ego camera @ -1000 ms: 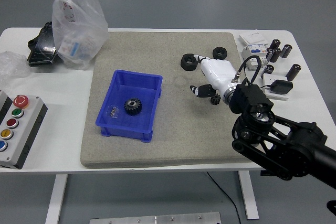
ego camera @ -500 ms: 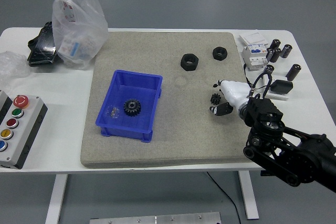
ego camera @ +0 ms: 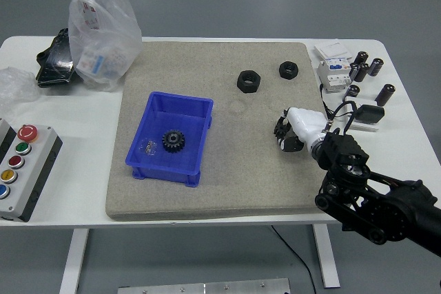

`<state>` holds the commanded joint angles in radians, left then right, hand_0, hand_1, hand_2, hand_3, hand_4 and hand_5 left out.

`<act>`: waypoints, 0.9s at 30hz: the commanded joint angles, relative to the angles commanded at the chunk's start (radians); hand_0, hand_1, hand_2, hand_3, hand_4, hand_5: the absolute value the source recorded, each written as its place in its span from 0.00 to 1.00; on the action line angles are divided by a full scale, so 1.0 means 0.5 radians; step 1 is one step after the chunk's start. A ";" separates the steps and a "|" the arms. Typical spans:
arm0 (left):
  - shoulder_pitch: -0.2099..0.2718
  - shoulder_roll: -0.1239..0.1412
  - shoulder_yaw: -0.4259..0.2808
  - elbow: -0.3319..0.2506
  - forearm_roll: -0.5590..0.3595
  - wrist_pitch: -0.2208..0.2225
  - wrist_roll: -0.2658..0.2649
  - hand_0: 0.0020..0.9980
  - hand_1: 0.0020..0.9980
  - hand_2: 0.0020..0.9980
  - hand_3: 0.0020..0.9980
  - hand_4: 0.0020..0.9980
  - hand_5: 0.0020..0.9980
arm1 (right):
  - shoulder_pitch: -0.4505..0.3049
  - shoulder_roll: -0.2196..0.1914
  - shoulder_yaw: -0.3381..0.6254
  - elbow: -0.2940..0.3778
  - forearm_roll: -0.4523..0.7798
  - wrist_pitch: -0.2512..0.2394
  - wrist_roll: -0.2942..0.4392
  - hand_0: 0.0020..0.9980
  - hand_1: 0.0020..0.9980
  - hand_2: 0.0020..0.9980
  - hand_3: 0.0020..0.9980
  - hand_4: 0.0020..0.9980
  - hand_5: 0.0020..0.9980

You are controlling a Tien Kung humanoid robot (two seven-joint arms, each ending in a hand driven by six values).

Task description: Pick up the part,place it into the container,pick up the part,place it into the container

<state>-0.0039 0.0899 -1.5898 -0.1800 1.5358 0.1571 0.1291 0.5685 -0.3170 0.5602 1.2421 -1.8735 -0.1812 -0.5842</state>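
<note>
Right robot hand (ego camera: 293,132) curled over a small black toothed gear (ego camera: 280,129), right of centre.
A larger gear (ego camera: 173,141) lies in the blue plastic bin (ego camera: 160,163), centre-left, on the grey mat (ego camera: 255,170).

White table (ego camera: 207,211) carries a grey mat (ego camera: 220,184) across the middle. Left of mat: button box (ego camera: 21,170) at the near-left edge, crumpled plastic (ego camera: 15,82), a black item (ego camera: 54,63), clear bag (ego camera: 102,25) overlapping the mat's far-left corner. Right of mat: white breaker (ego camera: 333,74), white pack (ego camera: 333,50) behind it, black cylinders (ego camera: 368,67), black adapter (ego camera: 366,113) with cable.
</note>
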 joint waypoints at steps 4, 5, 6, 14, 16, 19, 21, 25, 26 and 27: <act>0.001 0.000 -0.002 0.000 0.000 0.001 0.000 0.63 0.56 0.56 0.61 0.67 0.26 | 0.004 -0.007 -0.005 0.013 0.000 -0.066 0.028 0.36 0.55 0.49 0.56 0.59 0.00; 0.001 0.000 -0.002 0.000 -0.001 0.001 0.000 0.63 0.56 0.56 0.61 0.67 0.26 | 0.009 -0.011 -0.006 0.027 -0.002 -0.081 0.034 0.36 0.55 0.49 0.56 0.59 0.00; 0.002 0.000 -0.003 0.000 -0.001 0.002 0.001 0.63 0.56 0.56 0.61 0.67 0.26 | 0.017 -0.015 -0.009 0.046 -0.005 -0.094 0.038 0.36 0.55 0.49 0.56 0.59 0.00; 0.003 0.003 -0.008 0.000 0.006 0.005 0.009 0.63 0.56 0.55 0.61 0.68 0.27 | 0.239 0.062 -0.220 0.270 0.024 -0.211 0.053 0.38 0.55 0.48 0.55 0.59 0.00; 0.000 0.003 -0.006 0.000 0.004 0.004 0.008 0.63 0.56 0.56 0.61 0.68 0.27 | 0.297 0.102 -0.297 0.295 0.076 -0.264 0.092 0.41 0.56 0.49 0.55 0.60 0.00; -0.002 0.001 0.001 0.000 -0.001 0.002 0.008 0.63 0.56 0.56 0.61 0.68 0.27 | 0.353 0.159 -0.395 0.307 0.172 -0.318 0.182 0.41 0.56 0.49 0.55 0.60 0.00; -0.001 -0.001 0.002 0.000 -0.001 0.002 0.010 0.63 0.56 0.56 0.61 0.69 0.27 | 0.370 0.181 -0.436 0.309 0.224 -0.317 0.238 0.51 0.64 0.59 0.61 0.59 0.00; 0.007 0.000 -0.007 0.000 0.008 0.006 0.017 0.63 0.56 0.56 0.61 0.69 0.27 | 0.386 0.203 -0.490 0.315 0.283 -0.251 0.301 0.51 0.64 0.59 0.61 0.59 0.00; 0.008 0.000 -0.009 0.000 0.011 0.007 0.019 0.63 0.56 0.56 0.61 0.69 0.27 | 0.388 0.206 -0.497 0.315 0.293 -0.231 0.308 0.51 0.64 0.59 0.61 0.59 0.00; 0.009 0.001 -0.011 0.000 0.013 0.007 0.020 0.63 0.56 0.55 0.61 0.69 0.27 | 0.388 0.209 -0.501 0.314 0.298 -0.212 0.312 0.60 0.73 0.74 0.71 0.37 0.21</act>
<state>0.0004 0.0903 -1.5954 -0.1800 1.5421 0.1608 0.1390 0.7628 -0.2125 0.3098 1.3993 -1.7243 -0.2871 -0.4283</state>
